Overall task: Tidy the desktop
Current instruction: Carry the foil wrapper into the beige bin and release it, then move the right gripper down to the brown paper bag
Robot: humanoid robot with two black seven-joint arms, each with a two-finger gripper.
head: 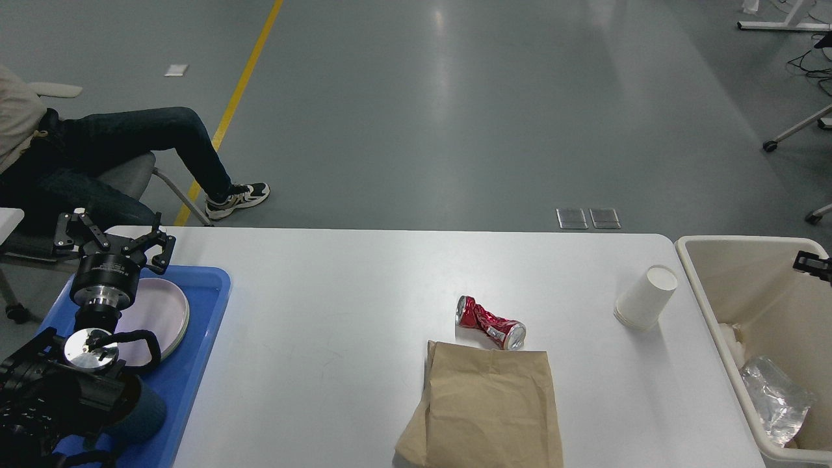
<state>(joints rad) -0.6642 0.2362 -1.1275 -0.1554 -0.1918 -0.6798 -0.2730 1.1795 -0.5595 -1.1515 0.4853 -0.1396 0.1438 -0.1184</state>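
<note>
The white desktop (pixel 338 292) fills the middle of the head view. On it lie a crushed red can (pixel 491 323), a flat brown paper bag (pixel 487 406) just in front of the can, and a white paper cup (pixel 645 298) standing upside down near the right edge. My left gripper (pixel 112 242) is open and empty above the far left corner, over a blue tray. Of my right gripper only a small black tip (pixel 811 265) shows at the right edge, over the cream bin; its fingers cannot be told apart.
The cream bin (pixel 705 305) stands against the desktop's right edge, with crumpled clear plastic (pixel 773 400) and paper scraps inside. The blue tray (pixel 195 364) at the left holds a pale plate (pixel 162 312). A seated person (pixel 130 143) is behind the left corner.
</note>
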